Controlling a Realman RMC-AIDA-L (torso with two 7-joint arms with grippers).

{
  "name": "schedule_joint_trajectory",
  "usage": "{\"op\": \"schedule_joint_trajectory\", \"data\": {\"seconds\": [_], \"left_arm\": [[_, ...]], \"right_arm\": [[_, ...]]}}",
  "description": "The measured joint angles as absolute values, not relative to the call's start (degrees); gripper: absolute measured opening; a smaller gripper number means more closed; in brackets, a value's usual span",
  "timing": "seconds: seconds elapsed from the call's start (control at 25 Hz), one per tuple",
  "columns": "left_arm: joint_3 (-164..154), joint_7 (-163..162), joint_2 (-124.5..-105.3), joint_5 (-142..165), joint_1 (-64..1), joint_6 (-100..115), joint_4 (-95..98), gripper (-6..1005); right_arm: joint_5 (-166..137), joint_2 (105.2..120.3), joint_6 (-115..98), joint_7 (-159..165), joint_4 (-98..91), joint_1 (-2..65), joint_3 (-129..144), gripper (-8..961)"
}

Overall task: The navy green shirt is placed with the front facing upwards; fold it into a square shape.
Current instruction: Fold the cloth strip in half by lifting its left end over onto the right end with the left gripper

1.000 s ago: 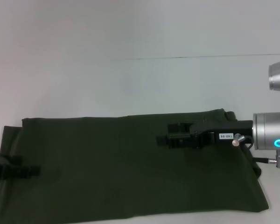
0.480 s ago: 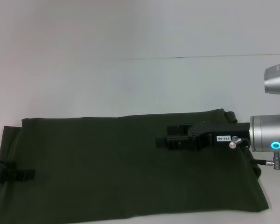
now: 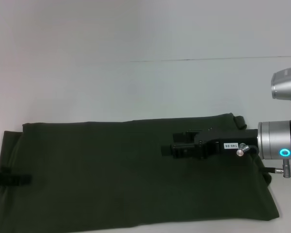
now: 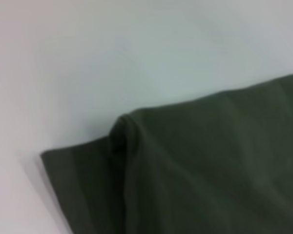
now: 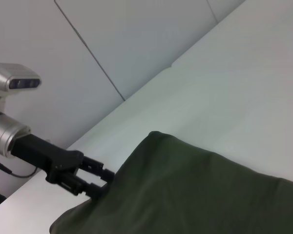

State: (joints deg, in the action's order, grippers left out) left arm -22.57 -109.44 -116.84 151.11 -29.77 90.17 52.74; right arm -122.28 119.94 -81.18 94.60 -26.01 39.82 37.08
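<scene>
Dark olive-green cotton shirt (image 3: 131, 174) lies folded into a long band across white tabletop (image 3: 136, 87). Right end effector (image 3: 169, 149) over its right part, left end effector (image 3: 24, 178) at left edge; both have their fingers open.

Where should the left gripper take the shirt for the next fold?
Probably at the shirt's left end, where doubled layers form a raised edge. Come in low from the left side. The left gripper is already near that end; the right gripper sits over the right half.

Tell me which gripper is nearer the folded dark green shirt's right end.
Right. The right gripper hovers over the folded dark green shirt, right of its middle; the left gripper sits at the opposite, left end.
</scene>
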Motion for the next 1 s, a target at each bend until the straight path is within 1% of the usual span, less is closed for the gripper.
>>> {"op": "schedule_joint_trajectory", "data": {"seconds": [0.24,0.52,1.0], "left_arm": [[-20.83,-109.33,-116.73,150.38,-29.31,91.21,55.81,833],[-20.37,-115.38,-115.69,152.95,-29.76,95.73,58.01,835],[-21.13,-114.72,-116.12,155.48,-29.30,96.17,58.61,837]], "right_arm": [[-122.25,119.97,-80.71,94.51,-25.85,39.81,37.37,836],[-122.25,120.06,-80.31,93.43,-25.46,39.67,37.82,836],[-122.26,120.07,-80.28,80.16,-22.09,39.50,40.45,836]]}}
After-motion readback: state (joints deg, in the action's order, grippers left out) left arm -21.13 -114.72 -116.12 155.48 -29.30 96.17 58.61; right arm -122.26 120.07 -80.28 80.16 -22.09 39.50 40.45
